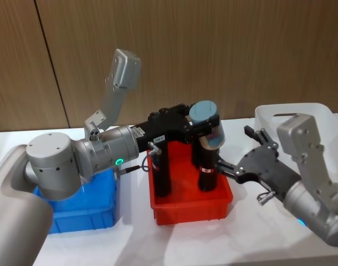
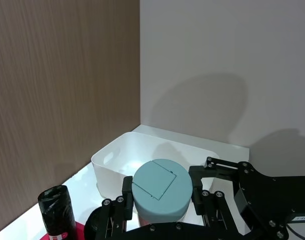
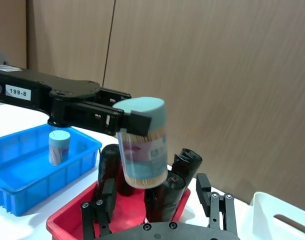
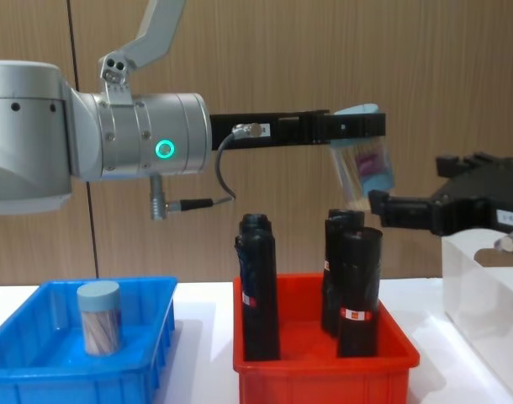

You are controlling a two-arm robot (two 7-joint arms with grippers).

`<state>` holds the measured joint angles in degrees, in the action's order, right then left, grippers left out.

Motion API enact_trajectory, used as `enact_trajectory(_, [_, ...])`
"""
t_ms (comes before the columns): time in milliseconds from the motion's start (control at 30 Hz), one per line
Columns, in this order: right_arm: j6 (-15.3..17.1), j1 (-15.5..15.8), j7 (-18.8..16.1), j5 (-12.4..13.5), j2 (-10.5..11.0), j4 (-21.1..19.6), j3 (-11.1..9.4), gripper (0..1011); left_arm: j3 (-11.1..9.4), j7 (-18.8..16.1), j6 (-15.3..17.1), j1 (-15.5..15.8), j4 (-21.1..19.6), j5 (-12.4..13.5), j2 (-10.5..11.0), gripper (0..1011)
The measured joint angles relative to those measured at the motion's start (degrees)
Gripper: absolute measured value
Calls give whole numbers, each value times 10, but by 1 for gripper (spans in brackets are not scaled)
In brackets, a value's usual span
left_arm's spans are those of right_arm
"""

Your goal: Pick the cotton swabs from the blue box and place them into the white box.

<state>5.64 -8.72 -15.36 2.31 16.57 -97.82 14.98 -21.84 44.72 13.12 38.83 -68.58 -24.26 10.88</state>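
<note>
L tool clamps swab jar | axis near-vert, lid up | R tool apart

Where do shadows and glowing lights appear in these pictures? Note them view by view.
Left wrist view: soft shadows lie on the grey wall behind the white box, beyond the jar held in the left gripper. Head view: a green ring light glows on the left arm, and the right gripper is open. Chest view: that ring light glows green above the blue box.
</note>
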Motion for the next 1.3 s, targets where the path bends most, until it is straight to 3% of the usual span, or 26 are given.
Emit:
enact_trajectory(1000, [9,-70,-44,-38,-38,74,15,1000,0,1,0,1,1,0,-1,670])
enact_trajectory(1300, [8,-85,-47,-39,-45,94,16,797,0,1,0,1,1,0,-1,670])
